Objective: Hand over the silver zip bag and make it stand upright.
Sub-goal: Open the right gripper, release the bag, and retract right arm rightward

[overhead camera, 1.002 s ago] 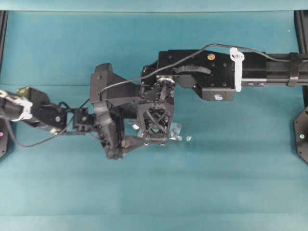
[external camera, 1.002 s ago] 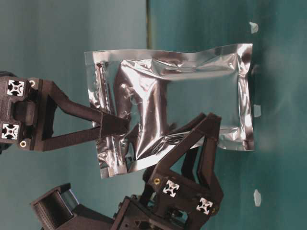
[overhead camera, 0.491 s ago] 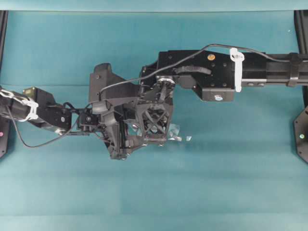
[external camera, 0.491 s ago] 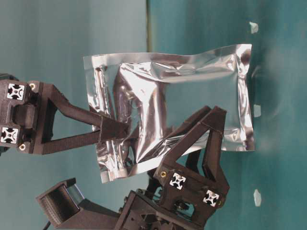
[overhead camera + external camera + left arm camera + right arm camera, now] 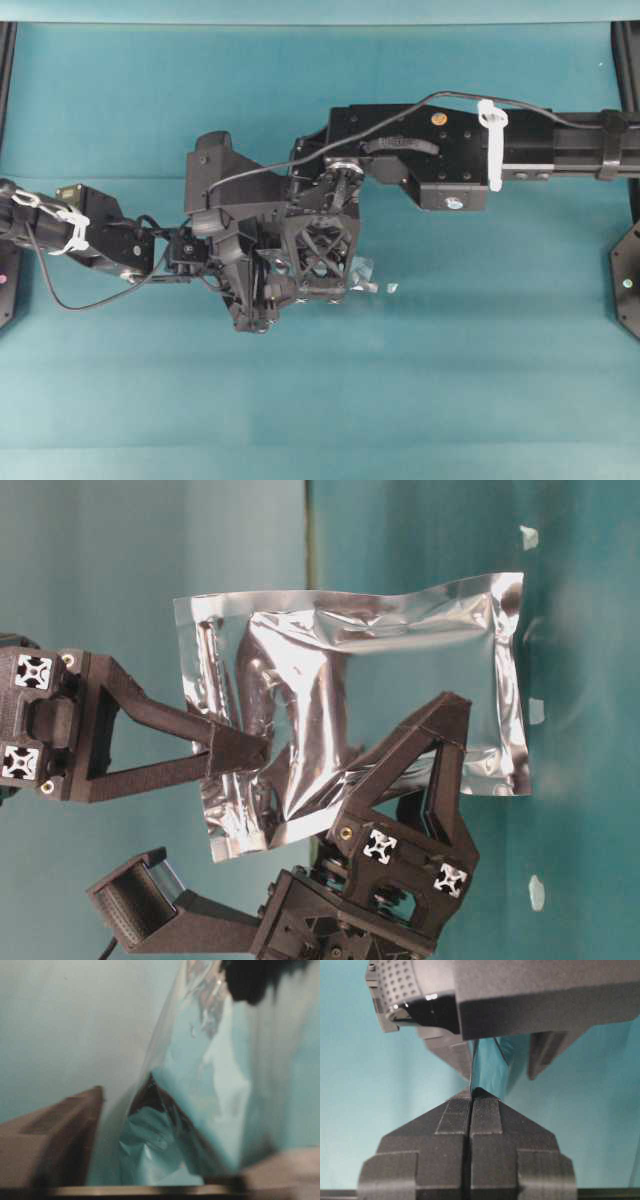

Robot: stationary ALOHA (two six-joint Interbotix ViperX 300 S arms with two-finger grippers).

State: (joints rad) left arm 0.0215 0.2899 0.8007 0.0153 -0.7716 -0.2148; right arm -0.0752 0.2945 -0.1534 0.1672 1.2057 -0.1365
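The silver zip bag (image 5: 400, 670) hangs in the air, crinkled and shiny, with its zip strip toward the left of the table-level view. My right gripper (image 5: 245, 752) is shut on it near that strip. In the right wrist view the ribbed pads (image 5: 457, 1115) meet on the thin foil edge (image 5: 487, 1067). My left gripper (image 5: 450, 715) reaches in from below and straddles the bag's other half. In the blurred left wrist view its fingers (image 5: 60, 1145) stand apart with the foil (image 5: 215, 1075) between them. From overhead both grippers hide the bag except a sliver (image 5: 365, 270).
Teal cloth covers the table (image 5: 320, 400). A few tiny white specks (image 5: 392, 287) lie on it beside the grippers. The right arm (image 5: 480, 150) stretches in from the right edge and the left arm (image 5: 100, 235) from the left. Black frame posts (image 5: 628, 60) stand at the sides.
My left gripper has slid further in along the bag, and its jaws have narrowed around it. The right gripper's hold and the bag's position have barely changed.
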